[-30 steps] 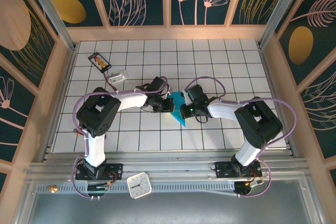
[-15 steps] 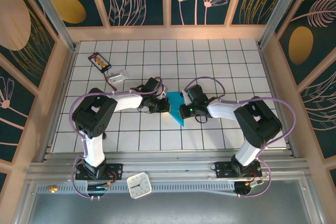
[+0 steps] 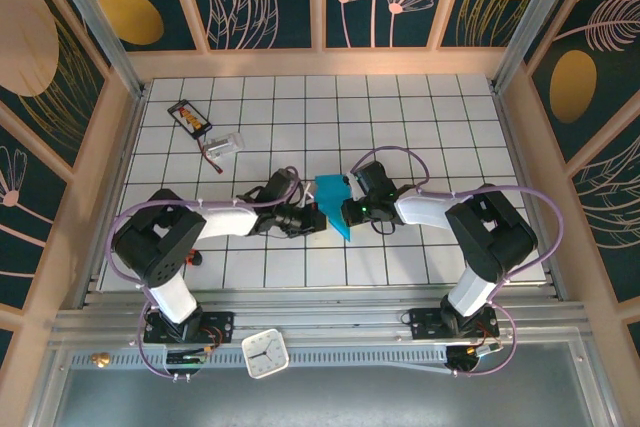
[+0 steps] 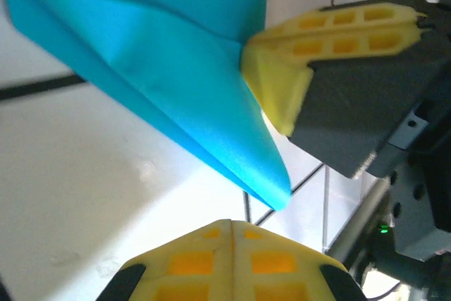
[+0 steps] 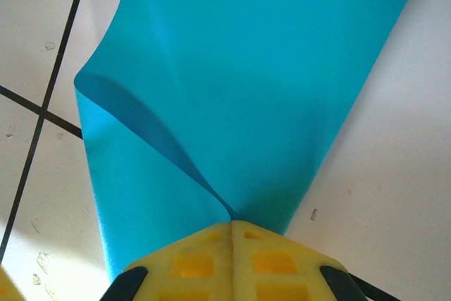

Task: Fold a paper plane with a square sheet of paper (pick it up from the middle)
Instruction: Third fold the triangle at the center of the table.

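Observation:
The teal-blue paper plane (image 3: 334, 205) lies folded to a point on the white tiled table, near the middle. In the left wrist view its tip (image 4: 278, 195) hangs just ahead of my left gripper (image 4: 230, 225), which is shut and holds nothing. Seen from above, my left gripper (image 3: 312, 219) sits at the paper's left edge. My right gripper (image 3: 350, 212) is shut at the right edge. From the right wrist, my right gripper (image 5: 231, 223) rests its tips on the paper (image 5: 268, 82) where a raised flap meets them. Its yellow fingers (image 4: 310, 47) appear beside the paper.
A small black card with orange marks (image 3: 189, 117) lies at the far left, with a small clear object (image 3: 225, 144) on a cable beside it. A white clock (image 3: 265, 354) sits on the near rail. Wooden frame walls (image 3: 120, 147) bound the table.
My left arm has drawn back toward the near side, and its gripper has slid off the paper toward the left edge. The right arm has stayed put.

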Tool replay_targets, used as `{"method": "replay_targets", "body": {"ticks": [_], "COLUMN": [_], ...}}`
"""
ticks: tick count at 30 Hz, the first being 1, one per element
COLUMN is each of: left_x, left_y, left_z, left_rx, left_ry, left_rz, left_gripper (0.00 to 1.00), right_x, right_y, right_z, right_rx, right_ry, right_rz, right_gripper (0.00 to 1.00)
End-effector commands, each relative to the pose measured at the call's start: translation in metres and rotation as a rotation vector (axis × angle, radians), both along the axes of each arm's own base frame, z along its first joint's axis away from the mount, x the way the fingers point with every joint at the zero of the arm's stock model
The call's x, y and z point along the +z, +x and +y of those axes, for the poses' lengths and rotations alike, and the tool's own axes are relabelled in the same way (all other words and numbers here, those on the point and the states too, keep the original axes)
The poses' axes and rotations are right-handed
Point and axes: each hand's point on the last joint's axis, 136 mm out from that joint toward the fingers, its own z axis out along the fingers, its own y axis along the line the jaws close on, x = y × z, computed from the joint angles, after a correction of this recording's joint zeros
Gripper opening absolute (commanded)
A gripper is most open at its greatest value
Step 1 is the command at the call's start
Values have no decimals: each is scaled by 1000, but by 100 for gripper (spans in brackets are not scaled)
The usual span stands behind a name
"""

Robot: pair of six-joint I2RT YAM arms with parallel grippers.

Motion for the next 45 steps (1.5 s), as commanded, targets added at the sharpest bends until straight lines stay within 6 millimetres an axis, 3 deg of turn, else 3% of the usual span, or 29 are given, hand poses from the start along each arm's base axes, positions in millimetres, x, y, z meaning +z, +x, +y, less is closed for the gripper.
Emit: {"method": "replay_targets", "body": {"ticks": [1,13,20,45], "left_x": [34,33,18,-5], "left_y": [1,-6,-8,7], "left_z": [-21,-32,-43,-50], "left_rx": [38,119,110,190], "left_ry": [-177,-245,-232,-175], "left_rz": [1,38,72,95], "left_gripper": [0,0,0,0], "right_x": [-33,-36,-37,-36], "right_y": [-23,-23,-24,-25], "right_z": [-25,-26,-25,-24], "right_rx": [-33,-34,-30,-23], "right_ry": [-109,-114,-112,-105], "right_rz": [118,120,126,122], "right_gripper": [0,0,0,0]}}
